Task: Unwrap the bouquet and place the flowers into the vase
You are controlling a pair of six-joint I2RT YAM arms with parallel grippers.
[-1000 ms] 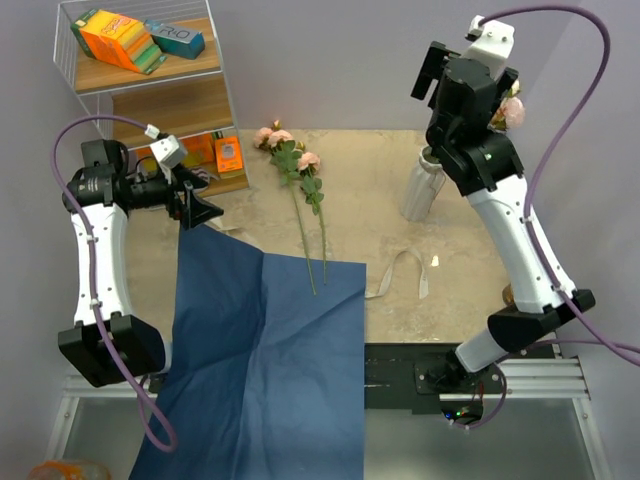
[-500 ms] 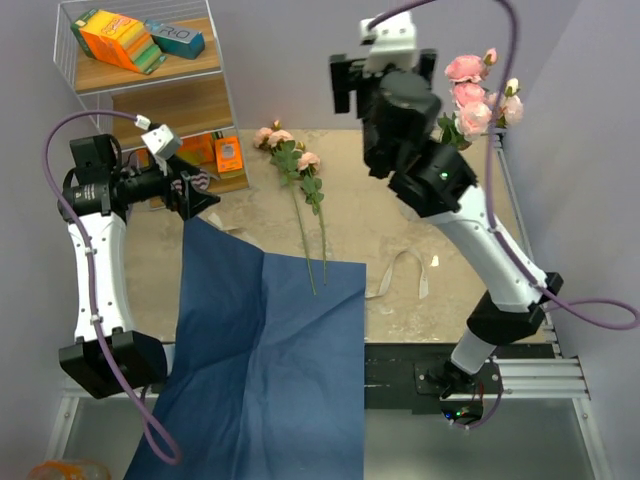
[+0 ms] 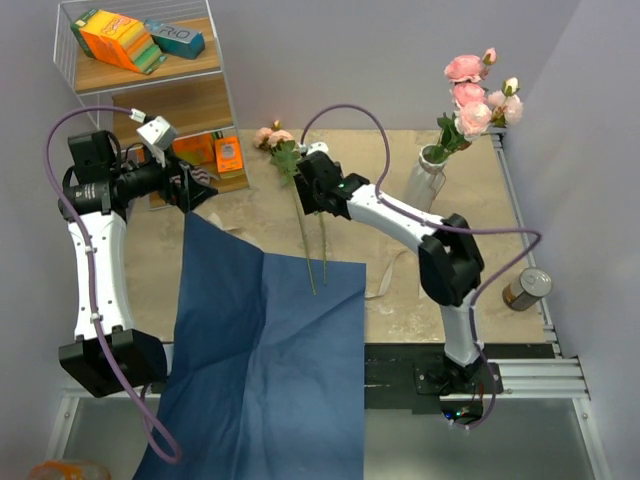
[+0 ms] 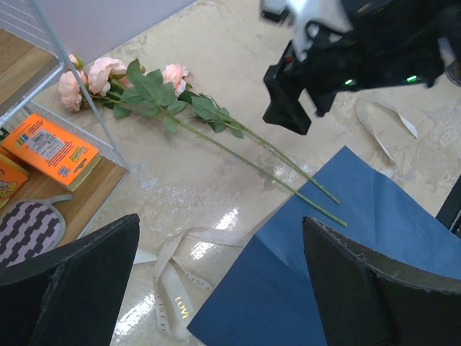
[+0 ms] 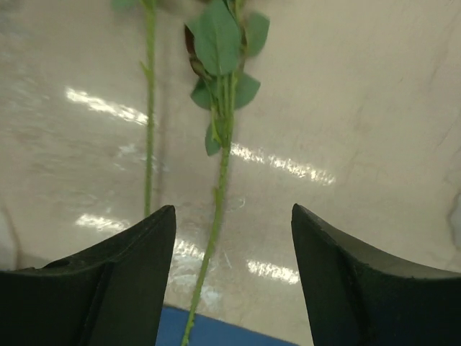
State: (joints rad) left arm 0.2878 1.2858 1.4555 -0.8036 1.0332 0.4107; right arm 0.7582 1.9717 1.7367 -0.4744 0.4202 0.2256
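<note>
On the beige table (image 3: 250,212), left claw (image 4: 220,223) and right claw (image 5: 232,213) gape; the right one hides the roses' (image 3: 279,138) mid-stems.

Swung the right gripper (image 5: 232,216) from high beside the vase (image 3: 424,182) down low over the stems (image 3: 303,228) on the worktop (image 3: 475,223), with fingers (image 5: 130,274) slightly narrowed.

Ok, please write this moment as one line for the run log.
right gripper: open, over stems of lying flowers | left gripper: open, near blue paper | vase: some roses in it
</note>
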